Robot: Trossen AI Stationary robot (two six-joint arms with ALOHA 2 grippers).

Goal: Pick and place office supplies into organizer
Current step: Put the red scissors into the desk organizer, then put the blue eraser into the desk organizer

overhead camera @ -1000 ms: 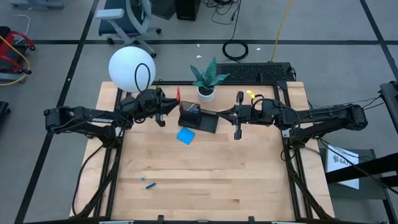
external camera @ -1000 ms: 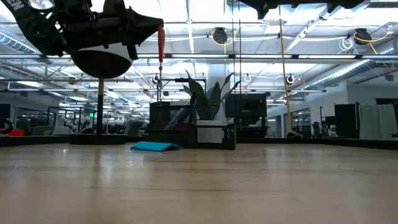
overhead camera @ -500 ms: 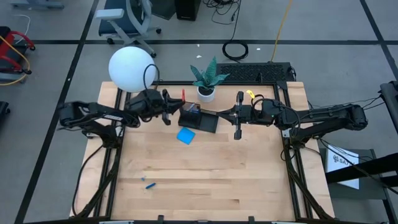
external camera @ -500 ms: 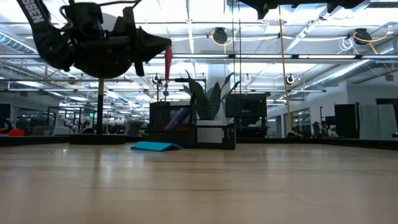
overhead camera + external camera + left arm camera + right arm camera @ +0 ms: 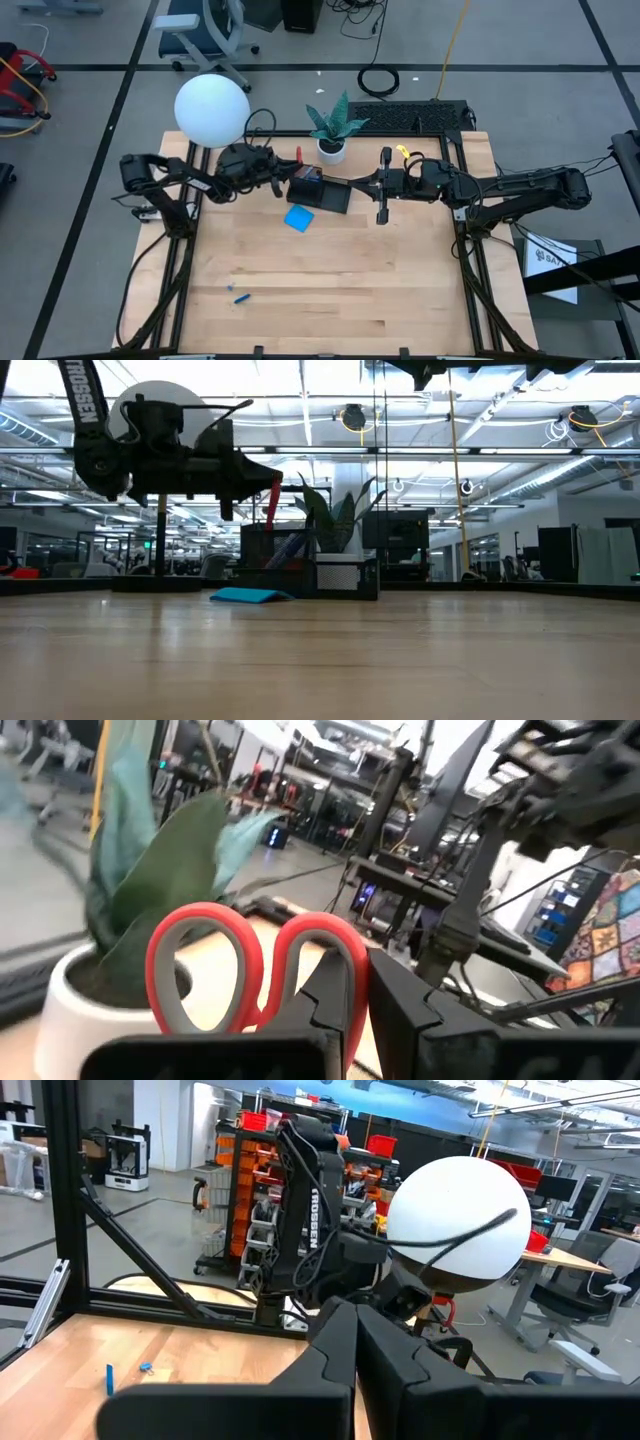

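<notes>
My left gripper (image 5: pixel 283 170) hangs over the far left part of the table, shut on the red-handled scissors (image 5: pixel 298 154), just left of the black organizer (image 5: pixel 322 190). In the low view the scissors (image 5: pixel 271 505) slant above the organizer (image 5: pixel 290 565). Grey-and-blue pens (image 5: pixel 312 174) stand in its upright compartment. The blue note pad (image 5: pixel 298 218) lies flat on the table near the organizer. The tiny blue piece (image 5: pixel 240 297) lies near the front edge. My right gripper (image 5: pixel 358 184) is shut and empty, level, right of the organizer. My left gripper pinches the scissors between its two fingers (image 5: pixel 335 995), on one of the red handle loops (image 5: pixel 300 945). The loops stick out past the fingertips and the blades are hidden behind the fingers. The scissors are lifted clear of the table and tilted.
A white plant pot (image 5: pixel 331 150) stands right behind the organizer, and a white lamp globe (image 5: pixel 211 110) rises over the far left corner. A black keyboard (image 5: pixel 410 115) lies at the far edge. The near half of the wooden table (image 5: pixel 330 290) holds only the blue piece.
My left gripper has moved toward the table's right, closer to the organizer, and come down, carrying the scissors with it. In the low view the scissors have dropped from well above the organizer to just over its top and now slant.
</notes>
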